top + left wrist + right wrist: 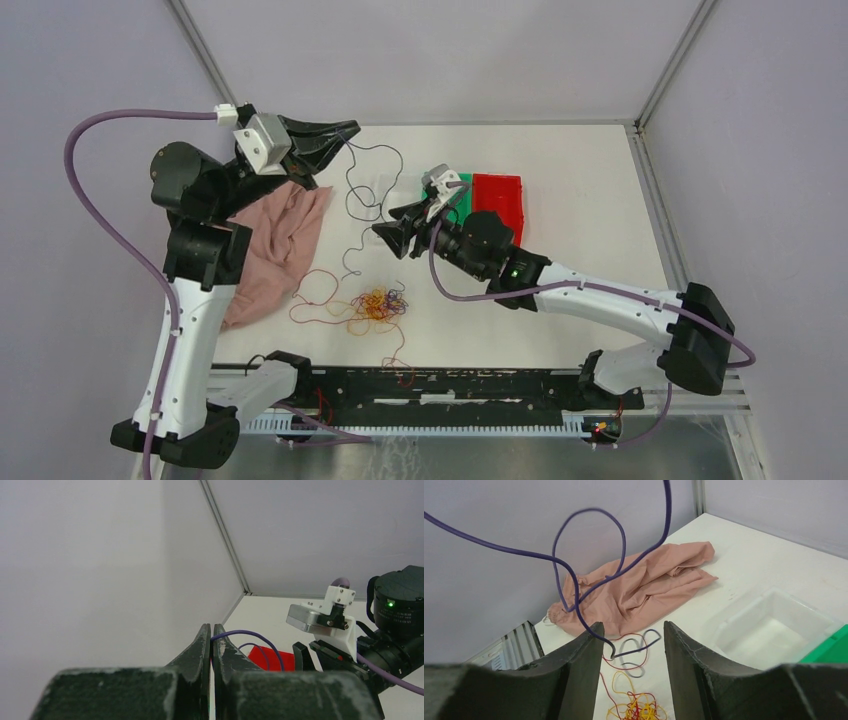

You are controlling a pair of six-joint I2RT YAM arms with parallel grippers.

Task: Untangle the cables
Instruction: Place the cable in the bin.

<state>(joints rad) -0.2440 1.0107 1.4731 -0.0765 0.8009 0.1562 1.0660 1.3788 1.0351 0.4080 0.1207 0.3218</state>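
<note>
A tangle of red, orange-yellow and dark cables lies on the white table, with red loops trailing left. My left gripper is raised at the back left, shut on one dark purple cable that loops down toward the tangle. In the left wrist view the jaws are pressed together with the purple cable coming out between them. My right gripper is open and empty above the table. In its wrist view the purple cable hangs before the open gripper, and the tangle lies below.
A pink cloth lies at the left, under the left arm. A clear bin, a green bin and a red bin stand at the back middle, beside the right wrist. White walls enclose the table.
</note>
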